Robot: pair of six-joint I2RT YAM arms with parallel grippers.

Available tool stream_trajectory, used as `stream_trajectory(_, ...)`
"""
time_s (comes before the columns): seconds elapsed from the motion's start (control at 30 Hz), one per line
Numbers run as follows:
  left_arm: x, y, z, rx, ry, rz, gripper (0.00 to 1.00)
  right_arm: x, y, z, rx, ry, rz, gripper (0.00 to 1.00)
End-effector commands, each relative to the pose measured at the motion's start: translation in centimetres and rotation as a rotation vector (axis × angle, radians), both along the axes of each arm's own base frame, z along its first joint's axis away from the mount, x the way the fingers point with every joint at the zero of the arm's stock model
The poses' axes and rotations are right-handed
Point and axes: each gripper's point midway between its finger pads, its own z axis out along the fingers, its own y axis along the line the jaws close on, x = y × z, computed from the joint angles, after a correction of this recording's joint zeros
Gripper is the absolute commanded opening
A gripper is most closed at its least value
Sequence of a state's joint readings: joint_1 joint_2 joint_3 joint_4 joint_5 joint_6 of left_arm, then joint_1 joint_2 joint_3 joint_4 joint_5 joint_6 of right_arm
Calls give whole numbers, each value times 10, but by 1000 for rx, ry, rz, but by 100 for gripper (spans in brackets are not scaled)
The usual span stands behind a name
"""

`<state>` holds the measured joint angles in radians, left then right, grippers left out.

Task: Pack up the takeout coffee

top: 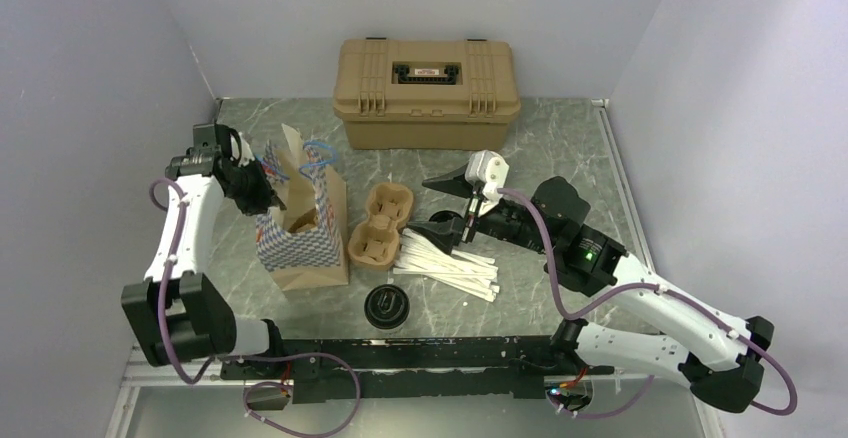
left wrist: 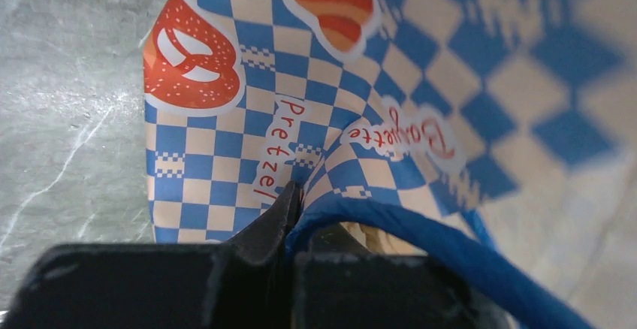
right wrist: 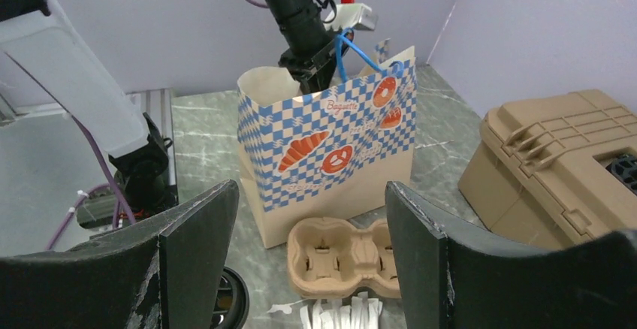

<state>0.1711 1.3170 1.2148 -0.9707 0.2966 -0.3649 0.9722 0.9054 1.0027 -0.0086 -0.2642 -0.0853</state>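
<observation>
The takeout coffee is out of view in every frame. A paper bag [top: 300, 243] with blue checks and bakery pictures stands open at the left. My left gripper [top: 262, 193] is at its top rim, shut on the bag's blue handle [left wrist: 421, 231], which runs out from between the black fingertips [left wrist: 279, 216]. The right wrist view shows the bag [right wrist: 330, 141] from the front with that arm above it. My right gripper [top: 447, 205] hovers open and empty over the middle of the table, facing the bag, its fingers [right wrist: 199, 246] wide apart.
A brown two-cup pulp carrier [top: 380, 223] lies just right of the bag. A pile of white paper-wrapped sticks [top: 450, 266] lies beside it. A loose black lid [top: 388, 306] sits near the front. A tan toolbox [top: 427, 78] stands at the back.
</observation>
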Motion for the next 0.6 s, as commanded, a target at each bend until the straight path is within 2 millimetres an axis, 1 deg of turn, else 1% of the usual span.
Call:
stream_trajectory(0.0,17,-2,9,-87,-67,-5,0,2,-2,8,20,-17,-16,75)
stream_trajectory(0.03,21,0,21,-73,-97,-5,0,2,-2,8,21,-15,-16,75)
stream_trajectory(0.1,28,4,51,-41,-168,-16,0,2,0,7,18,-10,-10,75)
stream_trajectory(0.2,30,7,90,-2,-230,-34,0,2,2,7,16,-4,-6,75)
stream_trajectory(0.27,29,6,108,7,-264,-44,0,3,3,6,16,-1,-4,75)
stream_trajectory(0.3,27,6,113,7,-275,-46,0,2,3,6,14,0,-2,75)
stream_trajectory(0.37,24,3,115,0,-287,-47,0,3,5,6,13,5,0,75)
stream_trajectory(0.43,22,1,108,-12,-280,-50,0,3,6,6,13,9,0,75)
stream_trajectory(0.57,17,0,68,-32,-207,-48,0,5,8,3,8,19,-1,75)
